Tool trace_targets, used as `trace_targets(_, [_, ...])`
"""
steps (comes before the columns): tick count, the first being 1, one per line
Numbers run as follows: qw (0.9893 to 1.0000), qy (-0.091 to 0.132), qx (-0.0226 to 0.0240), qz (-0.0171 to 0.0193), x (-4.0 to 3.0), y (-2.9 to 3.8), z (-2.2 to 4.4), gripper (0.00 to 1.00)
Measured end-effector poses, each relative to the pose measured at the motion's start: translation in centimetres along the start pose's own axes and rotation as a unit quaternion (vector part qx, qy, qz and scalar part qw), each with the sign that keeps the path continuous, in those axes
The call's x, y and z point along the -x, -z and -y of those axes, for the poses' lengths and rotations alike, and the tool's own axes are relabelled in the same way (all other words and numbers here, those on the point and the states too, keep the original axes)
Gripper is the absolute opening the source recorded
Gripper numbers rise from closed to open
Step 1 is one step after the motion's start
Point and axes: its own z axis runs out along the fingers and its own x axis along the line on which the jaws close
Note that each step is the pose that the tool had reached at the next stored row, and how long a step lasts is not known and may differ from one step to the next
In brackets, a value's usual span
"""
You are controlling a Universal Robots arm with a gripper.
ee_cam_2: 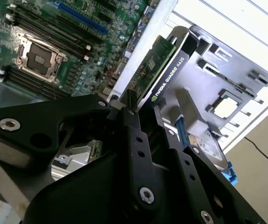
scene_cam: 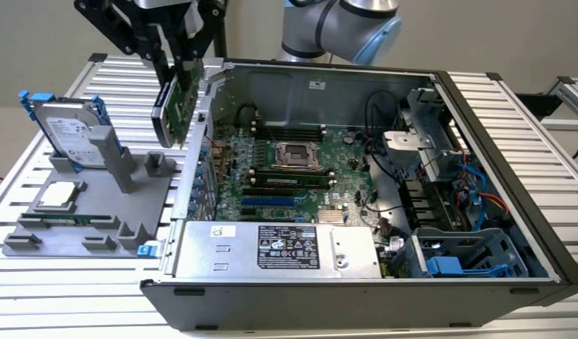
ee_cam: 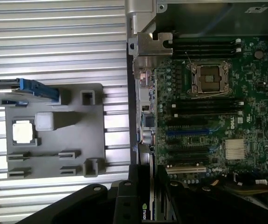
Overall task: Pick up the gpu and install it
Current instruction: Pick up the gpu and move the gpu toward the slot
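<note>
We saw the end effector [scene_cam: 178, 69] at about eleven o'clock in the exterior view, raised above the worktop [scene_cam: 514, 106] and clamped on the graphics card [scene_cam: 173, 113]. The card hung on edge from it, a little tilted, with its free end toward six o'clock. Its green board face was turned to the computer case [scene_cam: 477, 233] and its black cover to the grey holder [scene_cam: 128, 212]. The card was in the air and touched neither of them. It was over the border between the holder and the case wall, and we could not tell which of the two was under it.

In the second wrist view the black fingers [ee_cam_2: 136, 135] pressed on the two faces of the card. The motherboard and the holder lay beyond it.

The case lay open on the worktop and took the exterior view from the centre to three o'clock. Inside, the motherboard [scene_cam: 289, 169] carried the processor socket [scene_cam: 293, 155] near the centre. The power supply [scene_cam: 269, 248] sat at six o'clock.

The holder lay at eight o'clock, just beside the case. A hard drive [scene_cam: 70, 134] with blue rails stood upright in it at nine o'clock. A square processor chip [scene_cam: 61, 196] lay flat on the holder, and a thin memory stick [scene_cam: 68, 219] lay just on its six o'clock side.
</note>
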Motion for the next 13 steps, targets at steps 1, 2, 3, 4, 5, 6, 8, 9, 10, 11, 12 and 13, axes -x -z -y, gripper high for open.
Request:
trace_targets(1, [1.0000,0.000,0.0000,0.0000,0.18,0.00,-0.01,0.00])
trace_targets(2, [1.0000,0.000,0.0000,0.0000,0.38,-0.01,-0.03,0.00])
trace_targets(3, [1.0000,0.000,0.0000,0.0000,0.58,-0.02,-0.04,0.00])
trace_targets(4, [1.0000,0.000,0.0000,0.0000,0.76,-0.03,-0.05,0.00])
trace_targets(5, [1.0000,0.000,0.0000,0.0000,0.95,-0.04,-0.06,0.00])
trace_targets(6, [1.0000,0.000,0.0000,0.0000,1.13,-0.05,-0.08,0.00])
trace_targets(8, [1.0000,0.000,0.0000,0.0000,1.50,-0.07,-0.10,0.00])
trace_targets(9, [1.0000,0.000,0.0000,0.0000,1.68,-0.07,-0.11,0.00])
trace_targets(10, [1.0000,0.000,0.0000,0.0000,1.89,-0.08,-0.12,0.00])
trace_targets(11, [1.0000,0.000,0.0000,0.0000,2.07,-0.09,-0.14,0.00])
trace_targets(12, [1.0000,0.000,0.0000,0.0000,2.26,-0.10,-0.15,0.00])
trace_targets(13, [1.0000,0.000,0.0000,0.0000,2.46,-0.11,-0.16,0.00])
